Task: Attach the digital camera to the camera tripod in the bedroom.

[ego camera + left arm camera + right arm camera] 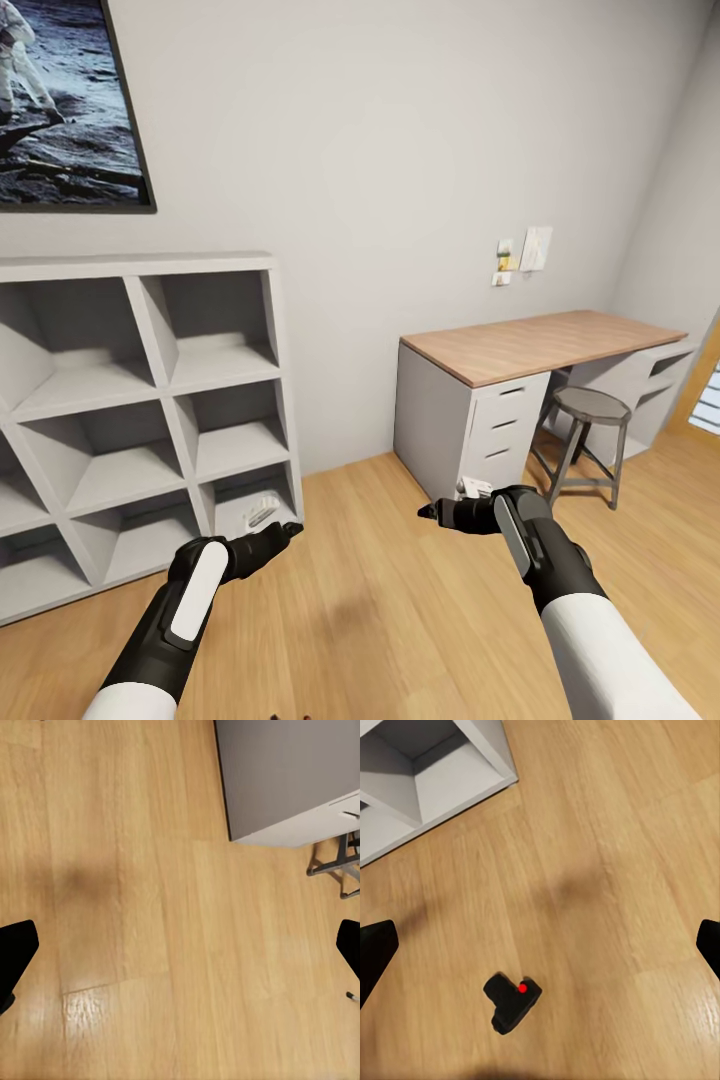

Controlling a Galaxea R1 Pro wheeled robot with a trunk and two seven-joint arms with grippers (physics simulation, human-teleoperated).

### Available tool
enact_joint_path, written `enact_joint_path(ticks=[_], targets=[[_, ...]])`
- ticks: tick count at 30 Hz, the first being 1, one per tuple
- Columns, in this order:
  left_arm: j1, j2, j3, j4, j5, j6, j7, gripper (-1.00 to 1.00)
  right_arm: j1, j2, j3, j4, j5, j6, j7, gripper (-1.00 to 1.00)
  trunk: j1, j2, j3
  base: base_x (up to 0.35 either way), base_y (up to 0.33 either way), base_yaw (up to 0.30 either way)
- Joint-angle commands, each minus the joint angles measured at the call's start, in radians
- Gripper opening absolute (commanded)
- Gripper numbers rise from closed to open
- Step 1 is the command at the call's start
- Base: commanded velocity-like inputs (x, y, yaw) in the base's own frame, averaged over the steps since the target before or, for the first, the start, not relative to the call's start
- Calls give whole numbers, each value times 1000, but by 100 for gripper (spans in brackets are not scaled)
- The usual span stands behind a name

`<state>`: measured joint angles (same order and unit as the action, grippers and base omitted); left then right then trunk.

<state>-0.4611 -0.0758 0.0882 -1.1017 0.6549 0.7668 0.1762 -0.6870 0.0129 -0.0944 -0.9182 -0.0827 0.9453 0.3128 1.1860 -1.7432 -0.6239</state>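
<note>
digital camera (513,1001) on floor (607,870), below spread right gripper (540,945)

Floor (380,600) under my arms: pale wood planks, smooth, with a soft sheen where light pools. Desk (540,345) has a matt wood top over flat grey painted panels; cube shelf (150,400) same matt grey-white. Digital camera (512,1001) looks matt black plastic, red spot glossy; stool (590,440) dull grey metal.
</note>
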Motion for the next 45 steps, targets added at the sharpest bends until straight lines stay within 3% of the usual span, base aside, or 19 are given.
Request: enact_joint_path(ticks=[1,45], targets=[[-1,-1,2,-1,11,5,8,100,-1,1,-3,-1,-6,6,-1,100,4,-8,-4,0,0,0],[-1,-1,2,0,11,5,8,100,-1,1,-2,5,-6,6,-1,100,173,-316,-142,0,0,0]])
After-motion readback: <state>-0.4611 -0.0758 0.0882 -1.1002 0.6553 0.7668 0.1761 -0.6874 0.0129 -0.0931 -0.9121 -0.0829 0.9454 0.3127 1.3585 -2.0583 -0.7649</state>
